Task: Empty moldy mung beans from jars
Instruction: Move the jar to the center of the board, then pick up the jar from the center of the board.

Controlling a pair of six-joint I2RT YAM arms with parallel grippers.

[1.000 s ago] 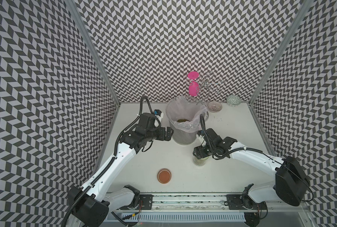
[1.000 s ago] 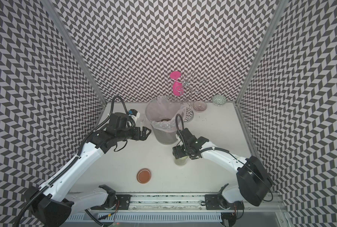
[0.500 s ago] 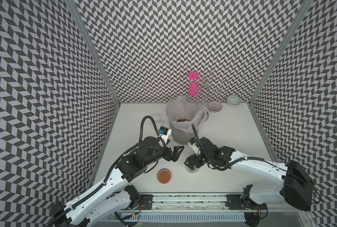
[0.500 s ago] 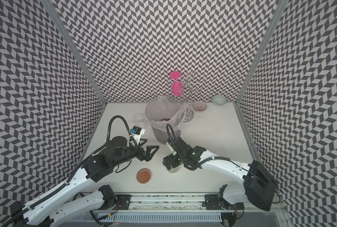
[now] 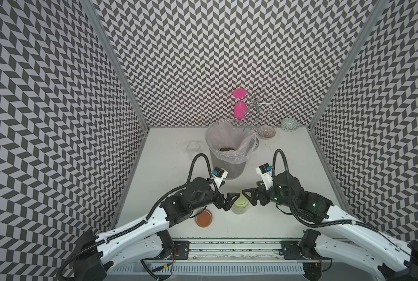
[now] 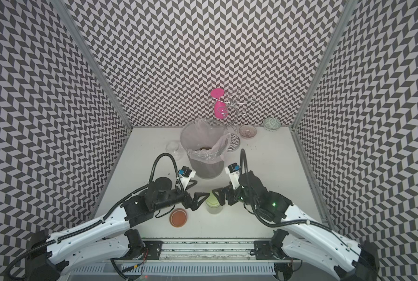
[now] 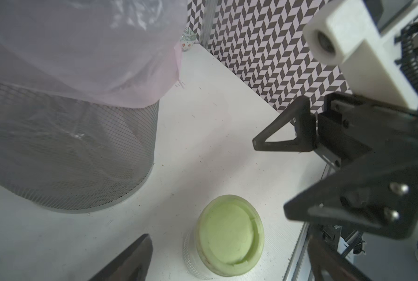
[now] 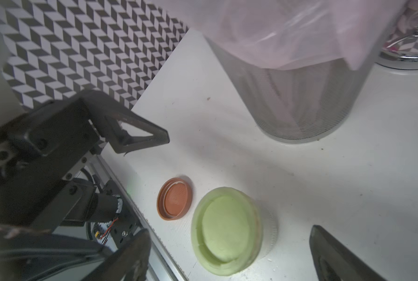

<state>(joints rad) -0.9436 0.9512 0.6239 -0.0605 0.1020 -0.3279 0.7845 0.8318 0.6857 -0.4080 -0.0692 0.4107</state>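
On the bench (image 5: 288, 170) in front of the bin (image 5: 232, 167), the lidded jar (image 5: 240, 205) stands upright between the left tool (image 5: 231, 201) and right tool (image 5: 248, 197). Both tools are wide, holding nothing. Beans (image 5: 225, 149) lie inside the bin.

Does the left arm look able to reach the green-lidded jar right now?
Probably yes: the open left gripper is right beside the green-lidded jar with nothing between; the right gripper is close opposite.

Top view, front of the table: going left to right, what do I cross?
Orange-brown lid → left gripper → green-lidded jar → right gripper.
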